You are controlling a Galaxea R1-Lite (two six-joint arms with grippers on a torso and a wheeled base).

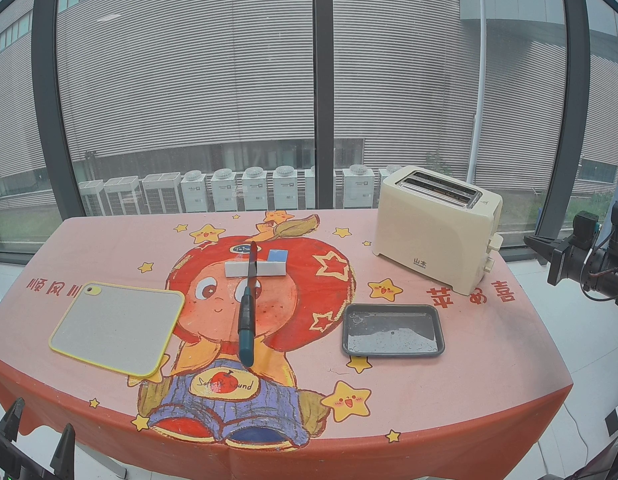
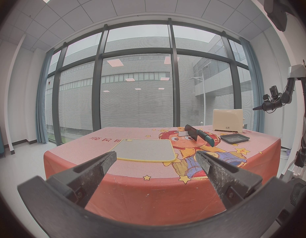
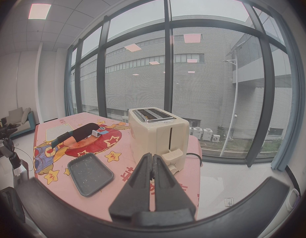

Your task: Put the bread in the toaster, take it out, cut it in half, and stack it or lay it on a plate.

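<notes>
You have, left to right on the cloth-covered table [image 1: 456,395]: grey yellow-rimmed plastic cutting board [image 1: 116,328]; teal-handled knife [image 1: 246,315], blade across a white block [image 1: 269,269]; dark metal tray [image 1: 392,330], cream plastic toaster [image 1: 439,228] behind it.

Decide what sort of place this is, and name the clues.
Probably an office-style room staged as a kitchen test bench: a toaster, cutting board and knife sit on a cartoon-print table before tall windows.

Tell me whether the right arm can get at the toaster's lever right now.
Probably yes. The right gripper, shut, hangs off the table edge beside the toaster, and the lever faces that side with nothing standing between them.
</notes>
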